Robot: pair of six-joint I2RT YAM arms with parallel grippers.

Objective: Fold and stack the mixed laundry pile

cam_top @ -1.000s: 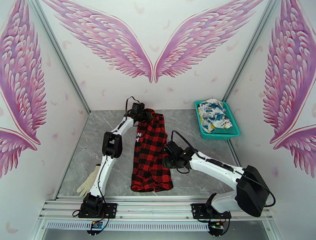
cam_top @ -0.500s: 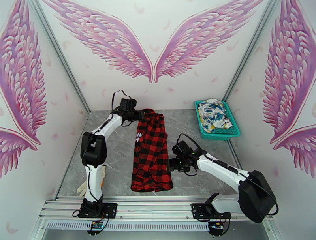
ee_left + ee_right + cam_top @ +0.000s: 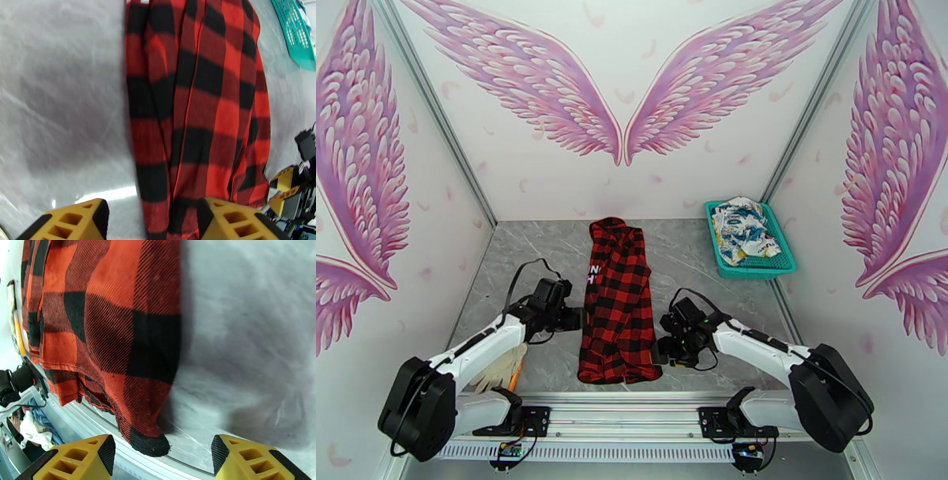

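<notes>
Grey marble table (image 3: 513,260), teal basket (image 3: 755,273) holding white printed garment (image 3: 742,229)

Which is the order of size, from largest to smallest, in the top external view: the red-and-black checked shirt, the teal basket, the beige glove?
1. red-and-black checked shirt, clearly the largest.
2. teal basket.
3. beige glove, the smallest as it looks, though the left arm covers part of it.

A staged robot-lab booth: white wall panels printed with pink feathered wings (image 3: 620,95) enclose a grey marble-look counter (image 3: 521,260). At 6 o'clock, a silver aluminium rail (image 3: 632,414) carries white-and-black robot arms (image 3: 758,343).
</notes>
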